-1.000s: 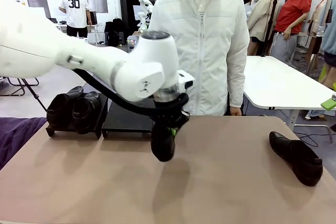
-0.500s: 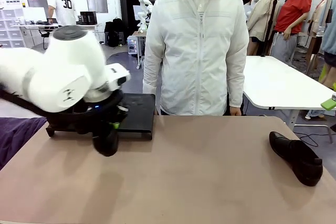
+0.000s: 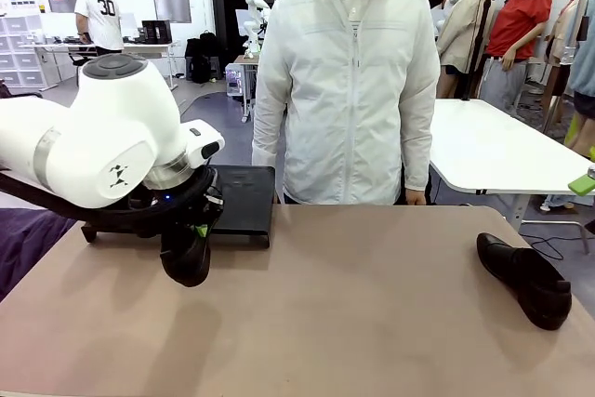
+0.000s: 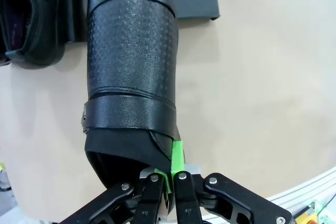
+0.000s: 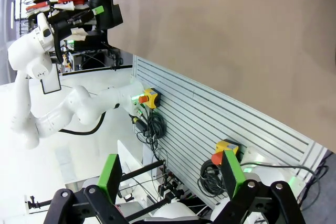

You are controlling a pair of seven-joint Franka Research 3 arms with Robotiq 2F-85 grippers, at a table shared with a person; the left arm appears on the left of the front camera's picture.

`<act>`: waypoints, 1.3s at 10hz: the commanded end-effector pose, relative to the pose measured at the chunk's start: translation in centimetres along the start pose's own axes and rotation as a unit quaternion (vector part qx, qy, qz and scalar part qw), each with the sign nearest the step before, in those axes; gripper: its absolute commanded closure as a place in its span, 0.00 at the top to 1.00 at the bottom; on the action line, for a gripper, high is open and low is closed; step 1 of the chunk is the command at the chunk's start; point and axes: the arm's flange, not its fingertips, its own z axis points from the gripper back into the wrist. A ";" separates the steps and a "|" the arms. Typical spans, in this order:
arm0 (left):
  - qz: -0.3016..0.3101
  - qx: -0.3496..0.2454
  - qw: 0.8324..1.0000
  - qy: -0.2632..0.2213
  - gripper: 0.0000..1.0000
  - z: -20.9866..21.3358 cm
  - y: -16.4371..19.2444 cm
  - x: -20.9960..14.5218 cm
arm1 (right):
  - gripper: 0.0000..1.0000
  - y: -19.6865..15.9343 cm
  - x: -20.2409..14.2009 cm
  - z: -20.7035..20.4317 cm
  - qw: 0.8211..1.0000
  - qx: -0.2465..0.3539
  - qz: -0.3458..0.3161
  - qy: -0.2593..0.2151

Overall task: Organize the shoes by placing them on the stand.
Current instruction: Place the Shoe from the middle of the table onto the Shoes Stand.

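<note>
Tan counter (image 3: pixel 372 323) spans the front view, with the black stand (image 3: pixel 244 194) at its far left side. A lone shoe (image 3: pixel 525 278) lies on the counter at the right, well apart from the stand. The left jaws are clamped on the heel rim of the held shoe (image 4: pixel 131 77), its toe toward the stand, near a parked shoe (image 4: pixel 31 19). The right jaws are spread wide, holding nothing.
</note>
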 end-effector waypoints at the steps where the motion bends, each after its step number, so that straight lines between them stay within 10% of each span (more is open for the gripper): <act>1: -0.011 0.007 1.000 -0.010 0.00 0.4 0.4 1.0 | 1.00 0.0 -0.1 0.4 1.000 -0.003 0.013 0.003; 4: -0.046 0.005 0.999 -0.001 0.00 0.1 0.0 1.7 | 1.00 0.0 -0.1 0.4 1.000 -0.003 0.013 0.003; 13: -0.147 0.036 0.988 0.026 0.00 -5.2 1.2 22.2 | 1.00 0.0 -0.1 0.4 1.000 -0.003 0.013 0.003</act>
